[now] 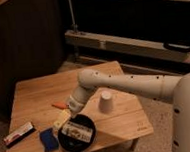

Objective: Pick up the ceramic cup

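Note:
The ceramic cup (106, 101) is small, plain white and tapered, standing upside down on the wooden table (35, 93), right of centre. My white arm reaches in from the right, over the table. My gripper (63, 119) hangs left of the cup, above the far rim of the round black bowl (77, 134). It is about a cup's width or more away from the cup and not touching it.
The black bowl holds a flat packet. A blue object (48, 140) lies left of the bowl, a dark bar with white wrapper (18, 134) at the front left edge, a small orange item (57, 105) mid-table. Dark shelving stands behind.

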You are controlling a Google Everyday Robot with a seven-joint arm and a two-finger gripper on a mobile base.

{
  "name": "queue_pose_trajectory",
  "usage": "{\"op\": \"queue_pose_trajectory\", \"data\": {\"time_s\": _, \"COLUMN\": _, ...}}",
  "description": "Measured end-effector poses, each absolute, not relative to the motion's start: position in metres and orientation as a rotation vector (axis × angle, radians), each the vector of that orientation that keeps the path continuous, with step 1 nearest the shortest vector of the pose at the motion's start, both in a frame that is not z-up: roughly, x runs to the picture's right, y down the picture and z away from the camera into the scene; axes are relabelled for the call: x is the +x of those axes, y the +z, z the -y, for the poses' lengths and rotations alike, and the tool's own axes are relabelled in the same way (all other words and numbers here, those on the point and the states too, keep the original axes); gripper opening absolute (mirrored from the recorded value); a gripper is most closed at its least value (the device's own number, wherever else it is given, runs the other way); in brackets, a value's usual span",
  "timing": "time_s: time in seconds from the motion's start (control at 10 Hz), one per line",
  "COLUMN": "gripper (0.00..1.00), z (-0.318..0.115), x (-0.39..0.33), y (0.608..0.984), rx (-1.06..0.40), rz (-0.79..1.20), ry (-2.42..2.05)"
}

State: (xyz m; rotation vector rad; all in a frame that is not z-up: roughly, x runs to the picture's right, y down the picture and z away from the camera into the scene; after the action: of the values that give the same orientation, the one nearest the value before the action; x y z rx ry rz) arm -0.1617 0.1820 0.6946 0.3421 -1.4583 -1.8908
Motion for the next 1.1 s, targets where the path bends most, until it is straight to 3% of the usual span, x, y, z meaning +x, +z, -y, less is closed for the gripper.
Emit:
{"op": "queue_pose_trajectory", "data": {"time_s": 0.8, "gripper": 0.80, "z": -0.182, "x": -0.162, "y": 0.694, "rx": 0.341, "rz": 1.453, "ry": -1.894}}
{"op": "queue_pose_trajectory", "data": {"time_s": 1.1, "gripper": 0.80, "z": -0.169, "x": -0.143, "y": 0.695, "rx": 0.175, "rz": 1.340, "ry": -1.923}}
